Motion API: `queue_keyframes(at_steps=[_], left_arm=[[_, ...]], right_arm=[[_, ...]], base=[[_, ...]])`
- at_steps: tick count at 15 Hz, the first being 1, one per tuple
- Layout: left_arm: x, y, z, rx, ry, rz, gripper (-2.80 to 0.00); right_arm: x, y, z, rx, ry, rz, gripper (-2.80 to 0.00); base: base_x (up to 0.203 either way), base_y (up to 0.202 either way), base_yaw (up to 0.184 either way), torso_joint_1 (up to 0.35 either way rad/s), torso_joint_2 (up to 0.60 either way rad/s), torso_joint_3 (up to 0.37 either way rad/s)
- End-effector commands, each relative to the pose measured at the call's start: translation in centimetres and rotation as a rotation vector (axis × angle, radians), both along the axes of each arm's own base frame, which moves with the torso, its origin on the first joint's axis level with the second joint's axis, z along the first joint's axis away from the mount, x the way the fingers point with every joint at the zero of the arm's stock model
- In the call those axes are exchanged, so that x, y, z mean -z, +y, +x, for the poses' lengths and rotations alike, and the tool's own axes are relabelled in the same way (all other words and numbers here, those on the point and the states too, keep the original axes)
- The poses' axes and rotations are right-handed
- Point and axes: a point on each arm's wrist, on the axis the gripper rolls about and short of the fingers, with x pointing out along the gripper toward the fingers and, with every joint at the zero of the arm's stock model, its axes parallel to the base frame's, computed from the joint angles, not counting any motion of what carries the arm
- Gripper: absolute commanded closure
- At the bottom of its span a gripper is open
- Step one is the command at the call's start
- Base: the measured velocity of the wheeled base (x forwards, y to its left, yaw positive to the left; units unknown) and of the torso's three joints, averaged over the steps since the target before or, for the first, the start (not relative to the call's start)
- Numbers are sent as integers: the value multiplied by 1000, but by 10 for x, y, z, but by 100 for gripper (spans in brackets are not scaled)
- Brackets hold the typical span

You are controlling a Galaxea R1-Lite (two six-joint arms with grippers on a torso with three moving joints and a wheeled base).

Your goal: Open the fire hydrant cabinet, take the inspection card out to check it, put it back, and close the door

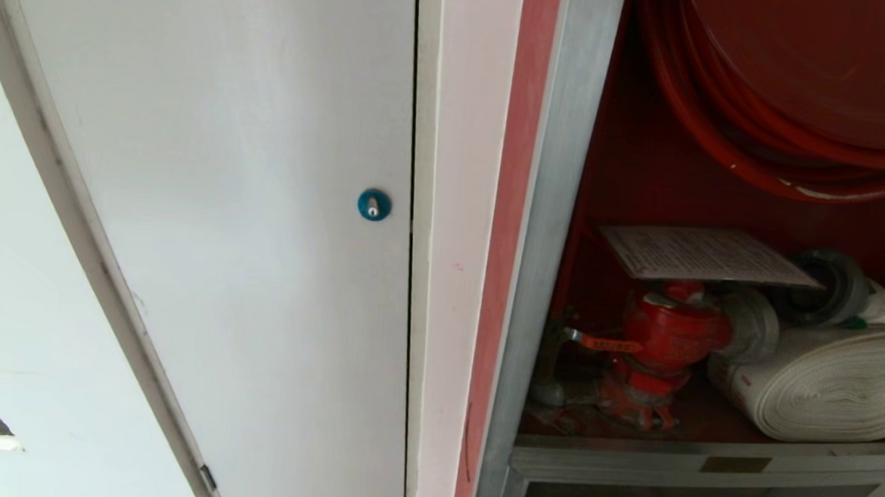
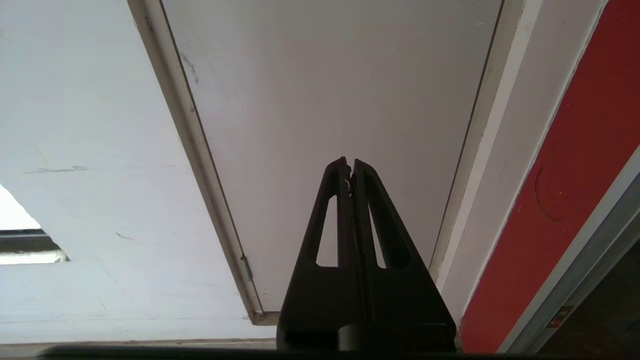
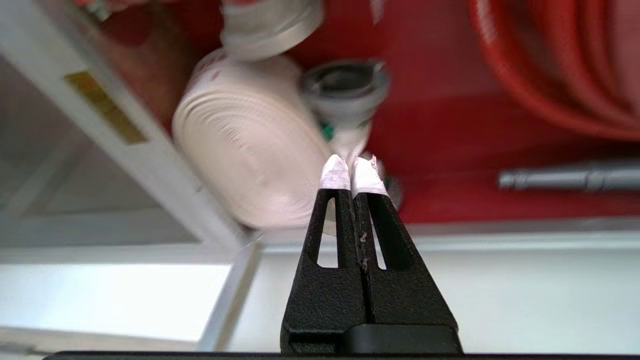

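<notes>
Closed right fingers (image 3: 352,172) point at rolled hose (image 3: 245,145), holding nothing.

Support surface: red floor of the fire hydrant cabinet (image 1: 647,168), bounded in front by a silver aluminium crossbar (image 1: 712,452) with a small brass plate. Directly on it: red valve (image 1: 661,339) at the left, white rolled hose (image 1: 829,382) lying just beside it at the right. The inspection card (image 1: 703,255) lies flat on top of the valve, not on the floor itself.
</notes>
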Motion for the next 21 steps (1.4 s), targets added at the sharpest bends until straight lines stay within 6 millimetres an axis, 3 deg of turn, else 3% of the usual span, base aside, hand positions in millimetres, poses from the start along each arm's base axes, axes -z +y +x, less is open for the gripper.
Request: queue_keyframes(at_steps=[1, 4, 6, 13, 14, 21], left_arm=[[4, 0, 1, 0, 14, 0, 0], [4, 0, 1, 0, 14, 0, 0], [3, 0, 1, 0, 13, 0, 0], [4, 0, 1, 0, 14, 0, 0], [4, 0, 1, 0, 14, 0, 0], [3, 0, 1, 0, 13, 0, 0]], right_arm=[[-17, 0, 21, -10, 34, -31, 0], [-52, 1, 37, -30, 34, -108, 0], [-57, 1, 37, -51, 169, -112, 0], [-63, 2, 39, -121, 282, -171, 0], [-63, 2, 44, -131, 295, -165, -280], [-59, 2, 91, -190, 390, -96, -280]], base=[[0, 0, 0, 0, 0, 0], [0, 0, 0, 0, 0, 0], [0, 0, 0, 0, 0, 0], [0, 0, 0, 0, 0, 0], [0, 0, 0, 0, 0, 0], [0, 0, 0, 0, 0, 0]])
